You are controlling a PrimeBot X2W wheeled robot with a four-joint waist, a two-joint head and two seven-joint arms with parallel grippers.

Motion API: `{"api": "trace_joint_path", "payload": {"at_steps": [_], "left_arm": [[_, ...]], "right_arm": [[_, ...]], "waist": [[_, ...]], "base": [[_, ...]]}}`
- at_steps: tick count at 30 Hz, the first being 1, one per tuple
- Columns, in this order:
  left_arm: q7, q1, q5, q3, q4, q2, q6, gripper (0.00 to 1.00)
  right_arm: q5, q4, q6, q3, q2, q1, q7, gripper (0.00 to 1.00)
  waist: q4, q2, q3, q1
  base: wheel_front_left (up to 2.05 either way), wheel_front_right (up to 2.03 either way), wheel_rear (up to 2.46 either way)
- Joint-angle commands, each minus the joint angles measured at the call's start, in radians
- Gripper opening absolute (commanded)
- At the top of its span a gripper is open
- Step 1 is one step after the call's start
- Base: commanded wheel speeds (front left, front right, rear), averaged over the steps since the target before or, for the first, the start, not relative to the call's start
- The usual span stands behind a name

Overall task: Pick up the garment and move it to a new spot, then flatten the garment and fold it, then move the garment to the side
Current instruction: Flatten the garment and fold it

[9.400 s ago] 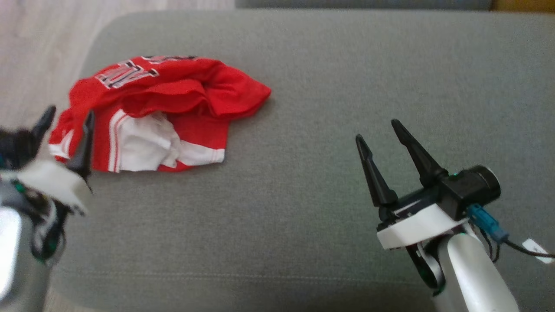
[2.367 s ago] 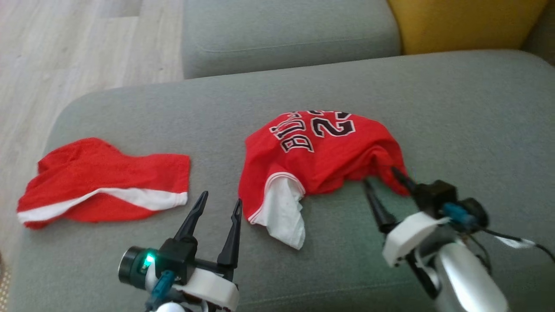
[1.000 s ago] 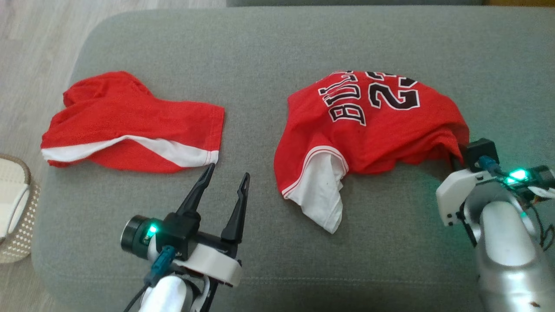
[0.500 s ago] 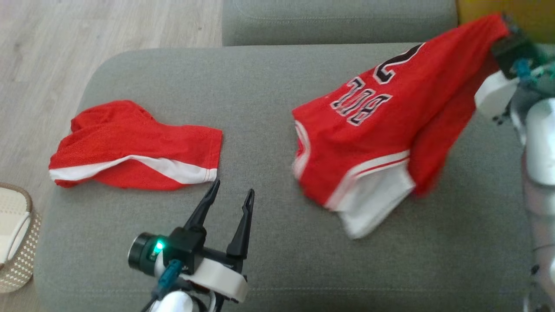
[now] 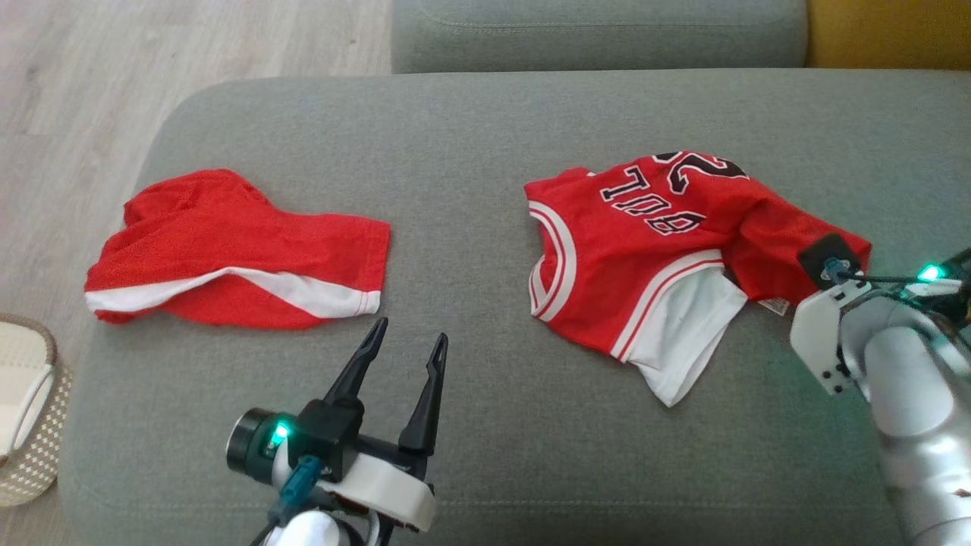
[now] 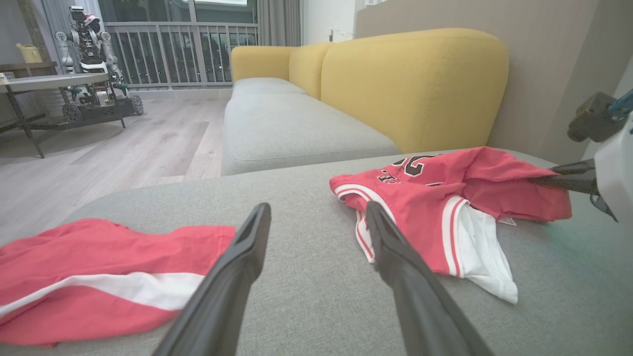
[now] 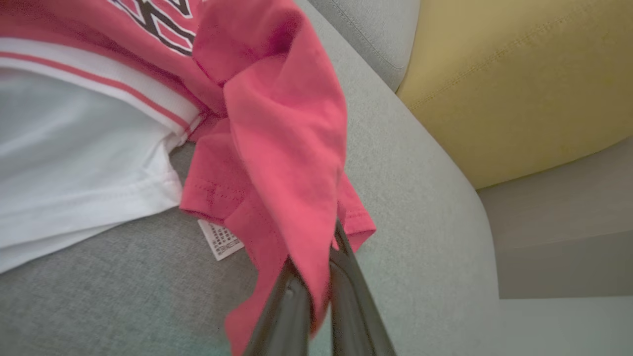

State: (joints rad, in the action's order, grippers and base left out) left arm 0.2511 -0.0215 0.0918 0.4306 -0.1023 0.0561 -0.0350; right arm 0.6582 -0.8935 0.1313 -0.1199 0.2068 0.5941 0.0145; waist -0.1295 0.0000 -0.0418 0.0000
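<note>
Pinching the right-hand edge of the red basketball jersey (image 5: pixel 630 258), my right claw (image 7: pixel 316 277) is clamped on a fold of its cloth. The two dark fingers are pressed together and red fabric drapes over their tips.

The jersey lies crumpled on the right half of the grey sofa seat (image 5: pixel 470 136). Its black-and-white lettering and number sit toward the far side, upside down from my head view. A white-trimmed opening curves along its left edge, and a white inner layer (image 5: pixel 683 341) spills out toward the near edge. A small white care label (image 7: pixel 221 241) rests on the cushion just beside the hem I am holding.

My left claw (image 5: pixel 410 330) stands wide open and empty over the near middle of the seat. Its fingers point away from me into the gap between the two garments and touch neither.

Red shorts (image 5: pixel 227 250) with a white stripe lie on the left half of the seat, well apart from the jersey. A woven basket (image 5: pixel 30 447) sits on the floor at the near left corner of the sofa. Pale wood flooring (image 5: pixel 76 76) shows at the far left, and a yellow backrest (image 6: pixel 415 84) rises at the far right behind the seat.
</note>
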Motion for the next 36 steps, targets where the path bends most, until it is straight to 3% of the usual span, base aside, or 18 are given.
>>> {"api": "trace_joint_path", "payload": {"at_steps": [1,2,7,13,17,25,30,36], "left_arm": [[0.011,-0.039,0.0,-0.035,0.029,-0.006,-0.002,1.0],[0.011,-0.04,-0.001,-0.037,0.029,-0.006,-0.003,1.0],[0.011,-0.036,0.0,-0.04,0.026,-0.006,-0.005,1.0],[0.011,-0.027,0.009,-0.04,0.035,-0.006,-0.019,1.0],[0.011,-0.026,0.024,-0.044,0.048,-0.006,-0.037,1.0],[0.011,-0.028,0.064,-0.062,0.042,-0.006,-0.05,1.0],[0.011,-0.039,0.073,-0.075,0.017,-0.006,-0.052,1.0],[0.011,-0.093,0.05,-0.03,-0.071,-0.006,-0.017,1.0]], "right_arm": [[0.0,0.031,-0.001,0.003,-0.014,0.042,0.001,0.69],[-0.006,0.021,-0.001,-0.009,-0.025,0.038,-0.006,1.0],[-0.029,0.006,-0.001,-0.03,-0.066,0.036,0.002,1.0],[-0.082,0.088,-0.001,-0.013,-0.118,0.013,0.07,1.0],[-0.229,0.224,-0.001,0.03,-0.149,-0.06,0.155,1.0],[-0.586,0.541,-0.001,0.173,-0.156,-0.314,0.205,1.0],[-0.664,0.689,-0.001,0.214,-0.156,-0.414,0.205,1.0],[-0.674,0.792,-0.001,0.215,-0.156,-0.448,0.169,1.0]], "waist": [[0.004,0.0,-0.001,0.0],[0.009,0.0,-0.001,0.0],[0.042,0.0,0.018,0.0],[0.102,0.0,0.056,0.0],[0.151,0.0,0.066,0.0],[0.21,0.0,0.051,0.0],[0.245,0.0,0.035,0.0],[0.3,0.0,0.001,0.0]], "base": [[0.0,0.0,0.0],[0.0,0.0,0.0],[0.0,0.0,0.0],[0.0,0.0,0.0],[0.0,0.0,0.0],[0.0,0.0,0.0],[0.0,0.0,0.0],[0.0,0.0,0.0]]}}
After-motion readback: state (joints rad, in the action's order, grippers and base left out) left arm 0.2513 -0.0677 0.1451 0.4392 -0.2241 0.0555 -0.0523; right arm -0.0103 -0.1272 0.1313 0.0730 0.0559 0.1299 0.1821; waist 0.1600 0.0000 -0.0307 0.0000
